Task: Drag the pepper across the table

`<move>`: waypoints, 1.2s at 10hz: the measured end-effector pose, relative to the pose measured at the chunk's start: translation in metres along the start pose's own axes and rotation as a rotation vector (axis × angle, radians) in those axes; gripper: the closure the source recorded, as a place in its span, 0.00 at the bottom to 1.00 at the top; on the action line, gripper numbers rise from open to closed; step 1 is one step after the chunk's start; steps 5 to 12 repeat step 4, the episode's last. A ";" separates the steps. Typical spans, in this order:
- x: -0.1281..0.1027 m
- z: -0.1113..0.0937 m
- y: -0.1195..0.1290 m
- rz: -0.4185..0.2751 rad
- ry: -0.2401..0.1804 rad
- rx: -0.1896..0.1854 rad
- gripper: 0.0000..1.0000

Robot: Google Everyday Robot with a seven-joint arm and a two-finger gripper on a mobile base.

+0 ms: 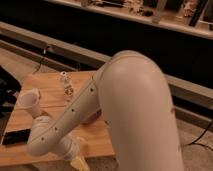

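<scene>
The claw (75, 152) sits low at the surface (97, 137) front edge, right by the yellow pepper (79, 161); can't tell its state. Best bet: keep contact low, drag slowly inward.

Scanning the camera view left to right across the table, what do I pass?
On the table: dark flat object, white cup, small clear bottle, gripper low at the near edge with the pepper, then a purplish lump beside the arm.
</scene>
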 end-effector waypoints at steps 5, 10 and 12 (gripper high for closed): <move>0.020 -0.020 0.003 0.094 0.040 0.044 0.20; 0.020 -0.020 0.003 0.094 0.040 0.044 0.20; 0.020 -0.020 0.003 0.094 0.040 0.044 0.20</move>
